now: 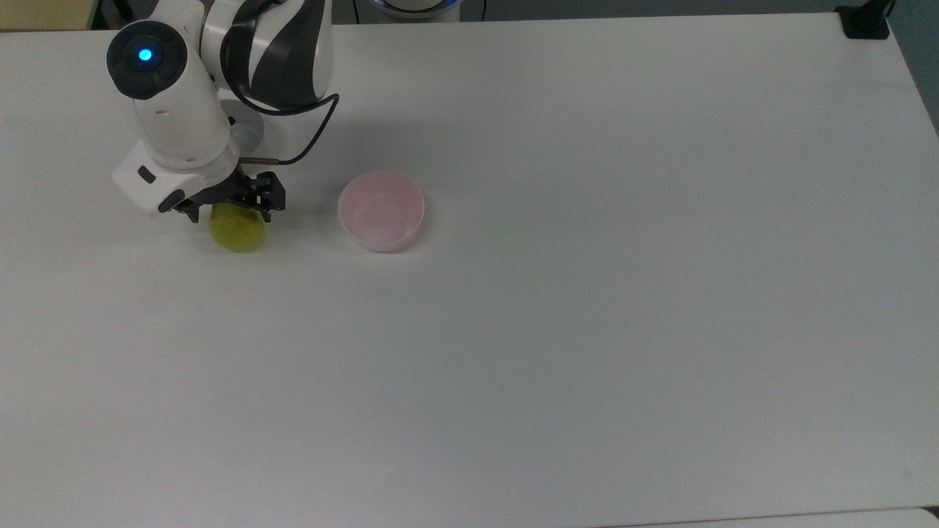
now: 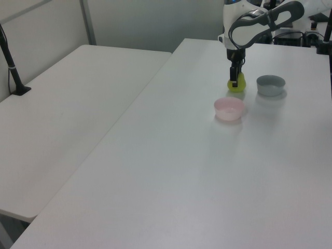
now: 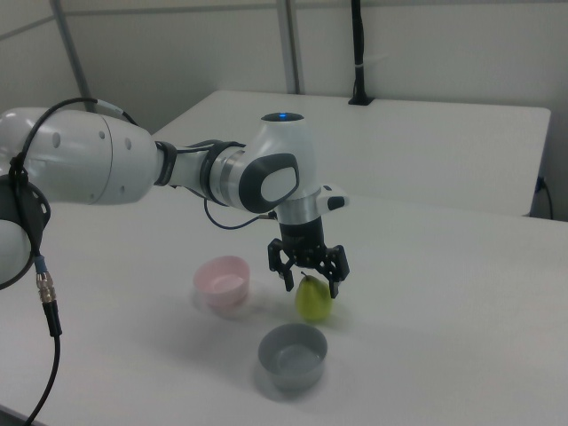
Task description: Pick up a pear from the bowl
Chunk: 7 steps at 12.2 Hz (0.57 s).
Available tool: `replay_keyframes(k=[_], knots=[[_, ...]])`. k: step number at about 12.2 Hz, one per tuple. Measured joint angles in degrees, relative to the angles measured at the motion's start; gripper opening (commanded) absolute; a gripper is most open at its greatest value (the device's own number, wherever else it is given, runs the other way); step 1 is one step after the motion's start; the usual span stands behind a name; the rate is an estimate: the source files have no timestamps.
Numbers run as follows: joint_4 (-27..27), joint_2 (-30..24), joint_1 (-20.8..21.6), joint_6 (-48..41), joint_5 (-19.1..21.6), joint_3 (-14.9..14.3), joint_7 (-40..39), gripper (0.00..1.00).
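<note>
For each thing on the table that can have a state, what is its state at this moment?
pear: upright on the table, outside both bowls.
pink bowl: upright, empty.
grey bowl: upright, empty.
gripper: jaws open, straddling the pear's top.

Free tabletop [image 1: 623,330] extends broadly toward the top view's right and bottom. Obstacles cluster at the top view's upper left: pear [image 1: 237,229] under the spread-fingered end effector [image 1: 233,205], pink bowl [image 1: 381,210] near it, grey bowl [image 3: 292,356] just beside the pear.
</note>
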Motion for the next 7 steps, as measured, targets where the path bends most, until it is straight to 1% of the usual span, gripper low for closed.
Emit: replay_keyframes(k=[4, 6, 7], knots=[[1.47, -1.09, 0.42, 0.00, 0.00, 0.03, 0.28, 1.00], [1.94, -4.09, 2.85, -1.31, 0.00, 0.26, 3.36, 1.00], [2.39, -6.04, 4.49, -4.15, 0.00, 0.48, 4.52, 1.00]])
